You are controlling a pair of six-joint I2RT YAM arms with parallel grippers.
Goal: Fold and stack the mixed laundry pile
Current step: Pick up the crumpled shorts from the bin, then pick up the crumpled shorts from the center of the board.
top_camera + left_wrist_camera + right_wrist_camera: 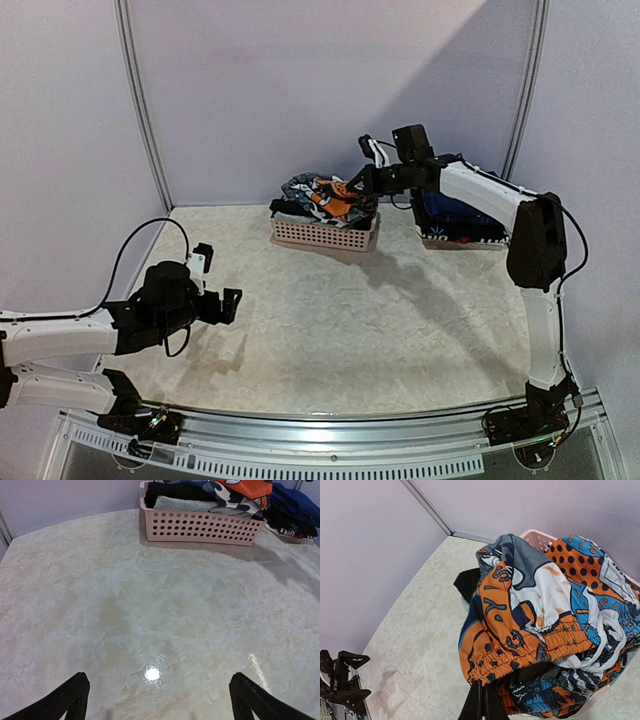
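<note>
Mixed laundry pile of soft crumpled garments, heaped in a pale pink perforated plastic basket at the far side of the pale marbled surface.
Right tool pressed together at the pile's right edge, against the orange elastic hem of the top orange-blue-black-white patterned garment; can't tell if cloth is caught. Left tool spread wide, empty, well apart at near-left. Right arm is much nearer; the lift likely goes up and toward the bare middle.
</note>
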